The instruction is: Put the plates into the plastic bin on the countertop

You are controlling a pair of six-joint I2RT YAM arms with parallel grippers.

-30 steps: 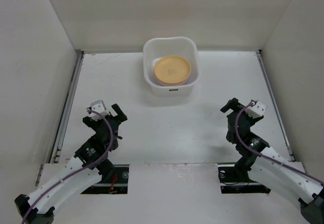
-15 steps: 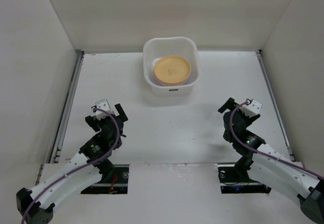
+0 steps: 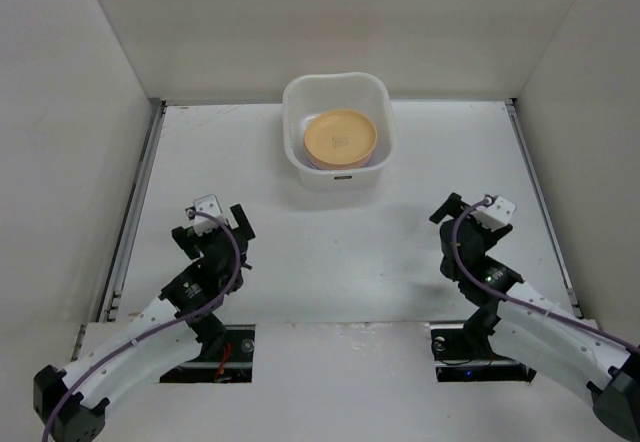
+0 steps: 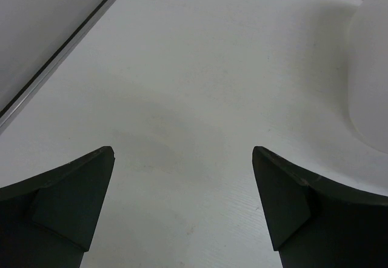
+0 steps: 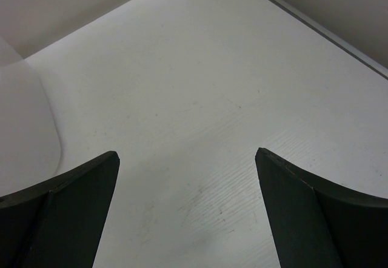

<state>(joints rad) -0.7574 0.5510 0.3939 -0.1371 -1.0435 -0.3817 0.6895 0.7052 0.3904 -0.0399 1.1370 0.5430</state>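
A: Moved at all over the last second?
B: Slightly. Drifted rightward, toward the middle, at the left gripper [image 3: 211,226].
A: And opposite?
B: Edged leftward, also toward the middle, at the right gripper [image 3: 470,220]. Mostly done by the half-second mark, barely crept since.

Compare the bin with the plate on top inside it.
The bin is translucent white; the plate on top is yellow-orange. The bin is squarish with rounded corners; the plate is round. The bin is wider; the plate fits inside it. Both sit at the countertop's far end.
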